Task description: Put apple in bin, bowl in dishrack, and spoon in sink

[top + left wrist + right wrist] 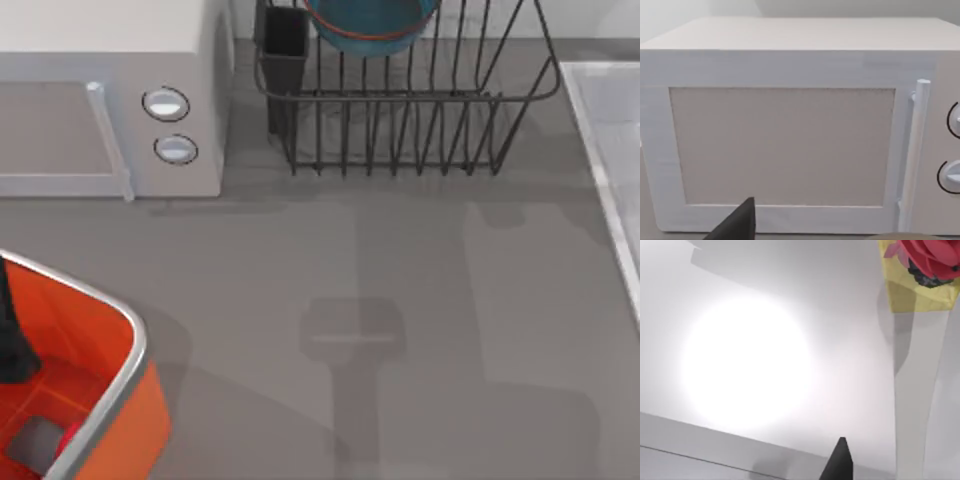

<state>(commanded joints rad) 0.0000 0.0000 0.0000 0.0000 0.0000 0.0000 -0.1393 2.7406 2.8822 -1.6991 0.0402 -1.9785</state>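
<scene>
While the teal bowl [372,25] sits up in the black dishrack [405,105] at the back of the table, next to the rack's dark cup [285,40], the left arm [12,325] reaches down at the table's left edge, a dark shape standing inside the orange bin [100,385]. A sliver of red, seemingly the apple [68,436], peeks out on the bin floor beside a grey patch, close to the silver rim. How wide the left gripper stands I cannot tell; from its wrist, one dark fingertip [737,225] juts up in front of the white microwave [790,130], which the camera faces squarely, door and handle [912,155] upright. That same box with its two knobs [170,125] occupies the back left of the table. The pale sink [615,150] runs along the right edge. The right wrist points at a bright glare and a yellow pot of red flowers [925,270], one finger [839,462] visible; its spread I cannot tell either.
</scene>
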